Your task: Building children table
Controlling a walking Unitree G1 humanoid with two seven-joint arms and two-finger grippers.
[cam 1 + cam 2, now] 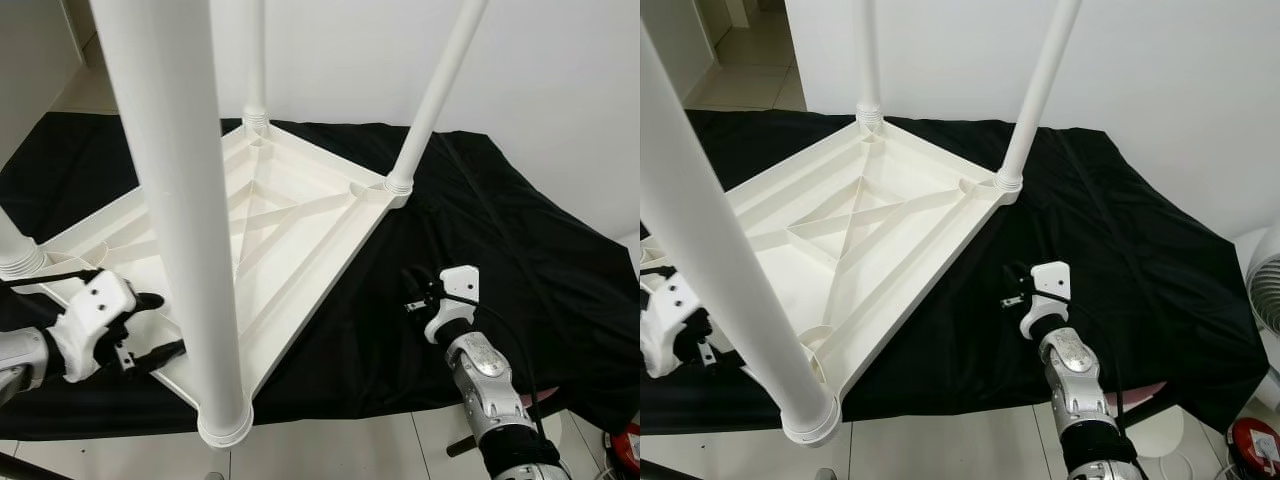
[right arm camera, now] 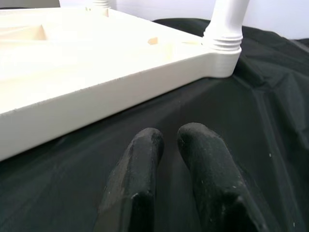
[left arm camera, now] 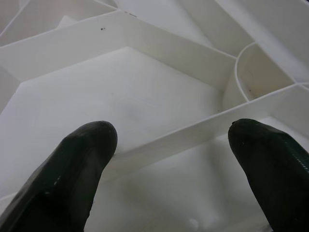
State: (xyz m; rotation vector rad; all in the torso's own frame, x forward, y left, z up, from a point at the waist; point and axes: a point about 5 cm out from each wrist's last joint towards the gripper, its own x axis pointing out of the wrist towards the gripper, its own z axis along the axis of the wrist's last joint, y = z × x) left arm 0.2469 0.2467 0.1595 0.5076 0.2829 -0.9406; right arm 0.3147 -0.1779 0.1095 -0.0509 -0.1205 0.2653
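White wall (image 1: pixel 560 80), black cloth (image 1: pixel 520 240) over a table, pale tiled floor (image 1: pixel 330 450)

A black cloth (image 1: pixel 520 250) lies spread over a table, creased and rumpled, with folds running toward its far right corner and its near edge ending above the pale floor tiles (image 1: pixel 940 445). Behind it stands a plain white wall (image 1: pixel 1170 80). At the far left, tiled floor continues through an opening (image 1: pixel 740 60) beyond the cloth. At the right edge, part of a white fan (image 1: pixel 1265 290) with a wire grille stands beside the cloth, and a red round object (image 1: pixel 1255 445) sits on the tiles in the near right corner.
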